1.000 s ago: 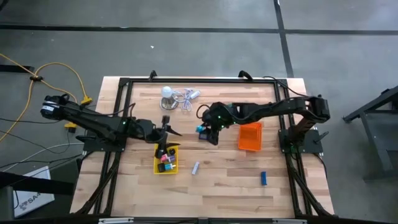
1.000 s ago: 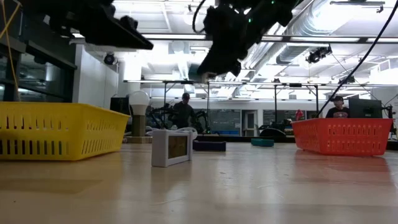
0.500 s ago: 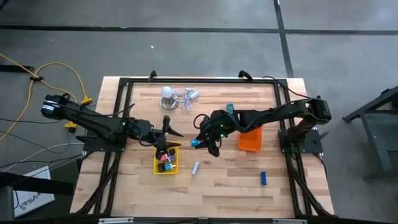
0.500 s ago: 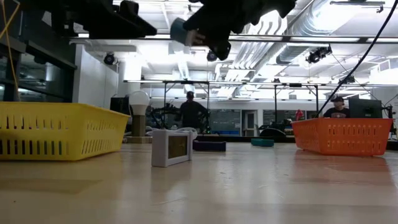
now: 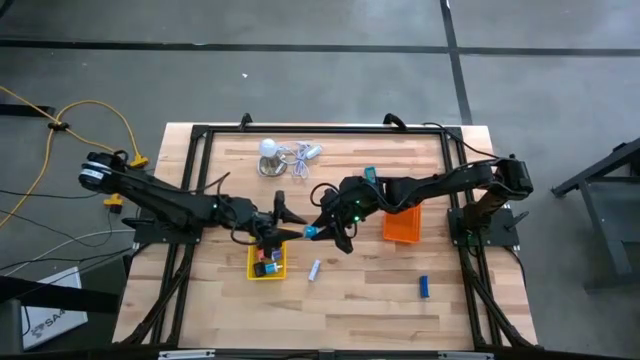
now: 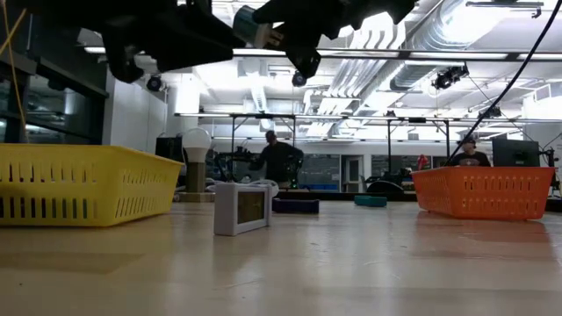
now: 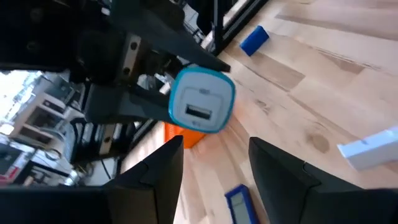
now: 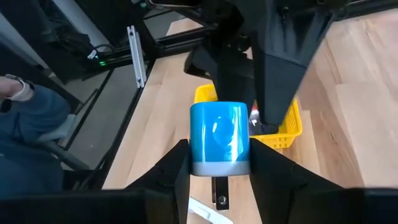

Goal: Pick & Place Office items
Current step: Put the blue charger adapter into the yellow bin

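My right gripper (image 5: 320,229) is shut on a small blue and white block (image 5: 312,231) and holds it above the table, just right of the yellow tray (image 5: 252,268). In the right wrist view the block (image 8: 219,140) sits between my two fingers. My left gripper (image 5: 284,214) hovers open over the tray's far right corner and points at the block. In the left wrist view the block's white slotted face (image 7: 202,102) shows beyond my open left gripper (image 7: 214,171). A few small office items (image 5: 268,263) lie inside the tray. My right gripper pinches the block by two opposite blue sides (image 8: 194,149) between its two fingers. The fingers (image 8: 266,167) come slanting down from the table's right. The block is lifted clear of the table, its white slotted face turned toward my left gripper.
An orange tray (image 5: 402,222) stands right of centre. A white item (image 5: 314,269) and a blue one (image 5: 423,287) lie in the table's front half. A teal item (image 5: 369,174) and a white bulb (image 5: 268,150) with a cord lie at the back. People stand beyond the table.
My right gripper has carried the blue block toward the table's left and near edge, away from the orange tray, and up a little. My left gripper has gone toward the right, closer to the block, and has rolled about its own axis.
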### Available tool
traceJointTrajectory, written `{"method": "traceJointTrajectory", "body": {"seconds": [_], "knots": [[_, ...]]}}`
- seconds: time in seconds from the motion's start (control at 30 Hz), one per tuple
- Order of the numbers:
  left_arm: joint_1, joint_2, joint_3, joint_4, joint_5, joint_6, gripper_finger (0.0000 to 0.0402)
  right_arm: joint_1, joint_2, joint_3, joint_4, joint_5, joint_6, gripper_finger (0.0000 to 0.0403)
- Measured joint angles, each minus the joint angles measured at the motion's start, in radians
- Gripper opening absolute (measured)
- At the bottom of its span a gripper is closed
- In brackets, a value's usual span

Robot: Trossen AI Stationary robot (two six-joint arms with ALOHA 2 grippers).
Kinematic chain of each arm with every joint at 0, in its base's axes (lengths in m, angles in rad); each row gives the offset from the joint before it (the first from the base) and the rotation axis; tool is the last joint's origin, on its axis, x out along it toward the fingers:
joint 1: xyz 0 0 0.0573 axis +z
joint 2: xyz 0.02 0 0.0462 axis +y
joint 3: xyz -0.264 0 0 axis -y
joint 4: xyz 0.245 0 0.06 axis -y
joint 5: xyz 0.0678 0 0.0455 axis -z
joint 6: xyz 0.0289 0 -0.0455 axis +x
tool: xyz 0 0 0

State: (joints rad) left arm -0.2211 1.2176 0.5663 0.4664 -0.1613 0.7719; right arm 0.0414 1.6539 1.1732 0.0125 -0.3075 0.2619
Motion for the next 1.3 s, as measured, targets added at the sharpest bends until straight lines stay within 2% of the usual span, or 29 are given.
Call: {"method": "traceJointTrajectory", "body": {"seconds": [0.17,0.77,0.97,1.3], "knots": [[0.0,0.024,0.001,0.063,-0.031,0.039,0.0175,0.0,0.0,0.0,-0.005,-0.007,0.0,0.0119],[-0.016,0.024,0.001,0.095,-0.009,0.071,0.0175,-0.004,0.001,0.0,-0.007,0.021,-0.007,0.0119],[-0.016,0.024,0.001,0.131,0.065,0.08,0.0175,-0.004,0.001,0.0,-0.003,0.02,-0.006,0.0119],[-0.016,0.024,0.001,0.138,0.069,0.122,0.0175,-0.004,0.001,0.0,0.003,0.021,-0.005,0.0119]]}}
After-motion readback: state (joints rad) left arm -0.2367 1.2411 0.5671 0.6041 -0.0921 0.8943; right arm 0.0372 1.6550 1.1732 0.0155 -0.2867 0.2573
